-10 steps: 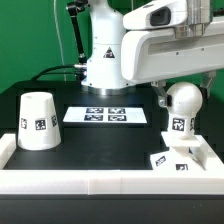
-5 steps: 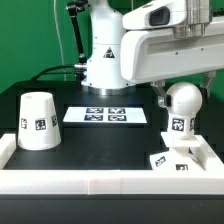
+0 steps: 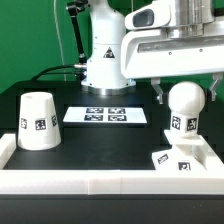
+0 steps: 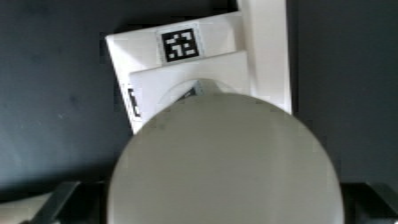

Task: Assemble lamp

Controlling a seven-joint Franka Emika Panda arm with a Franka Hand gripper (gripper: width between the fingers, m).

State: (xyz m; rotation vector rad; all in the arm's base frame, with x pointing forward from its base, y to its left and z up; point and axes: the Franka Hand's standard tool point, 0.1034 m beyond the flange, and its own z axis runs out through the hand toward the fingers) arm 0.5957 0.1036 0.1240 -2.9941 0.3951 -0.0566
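Observation:
My gripper (image 3: 186, 93) is shut on the ball-shaped white bulb (image 3: 185, 104) and holds it upright just above the low square base (image 3: 178, 158), at the exterior view's right. In the wrist view the bulb (image 4: 222, 160) fills most of the picture between the dark fingers (image 4: 39, 205), and the base (image 4: 175, 60) with its square tag lies beneath it. Whether the bulb's foot touches the base is hidden. The cup-like tapered shade (image 3: 37, 120) stands mouth down at the exterior view's left, apart from the gripper.
The marker board (image 3: 107, 116) lies flat at the middle back of the black table. A white rim (image 3: 100, 181) runs along the front and sides. The base sits in the rim's corner on the exterior view's right. The robot's pedestal (image 3: 104, 62) stands behind.
The gripper with the bulb has stayed over the base. The shade has not moved, but the base has shifted slightly right.

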